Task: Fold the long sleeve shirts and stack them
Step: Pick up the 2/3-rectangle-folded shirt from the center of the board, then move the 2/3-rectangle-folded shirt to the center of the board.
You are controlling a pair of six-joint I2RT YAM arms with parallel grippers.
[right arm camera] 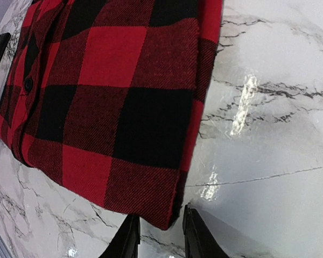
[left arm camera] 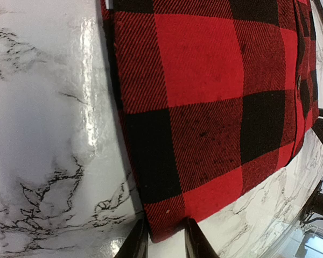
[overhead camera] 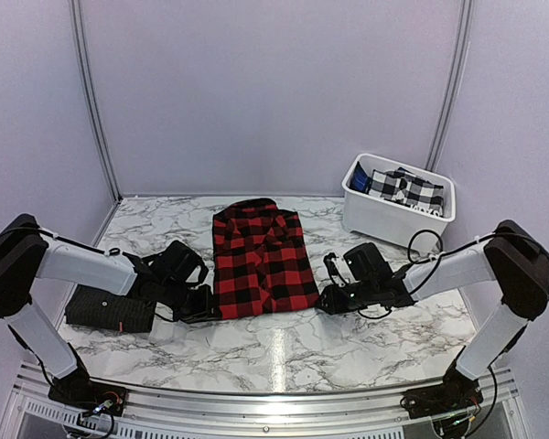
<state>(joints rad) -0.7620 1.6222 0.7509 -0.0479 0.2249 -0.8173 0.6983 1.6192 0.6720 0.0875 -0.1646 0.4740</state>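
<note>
The red-and-black flannel shirt (overhead camera: 260, 258) lies folded in a flat rectangle at the table's middle, collar to the far side. My left gripper (overhead camera: 209, 314) sits at its near left corner; in the left wrist view the corner (left arm camera: 164, 226) lies between my parted fingers, my left gripper (left arm camera: 164, 239) open. My right gripper (overhead camera: 322, 302) sits at the near right corner (right arm camera: 169, 212); my right gripper (right arm camera: 160, 236) is open, with bare marble beside the cloth. The black pinstriped shirt (overhead camera: 110, 311) lies folded at the left, partly under my left arm.
A white bin (overhead camera: 384, 219) at the back right holds a black-and-white checked cloth (overhead camera: 404, 189). The marble table (overhead camera: 284, 352) shows bare in front of the flannel shirt. Grey walls close the back and sides.
</note>
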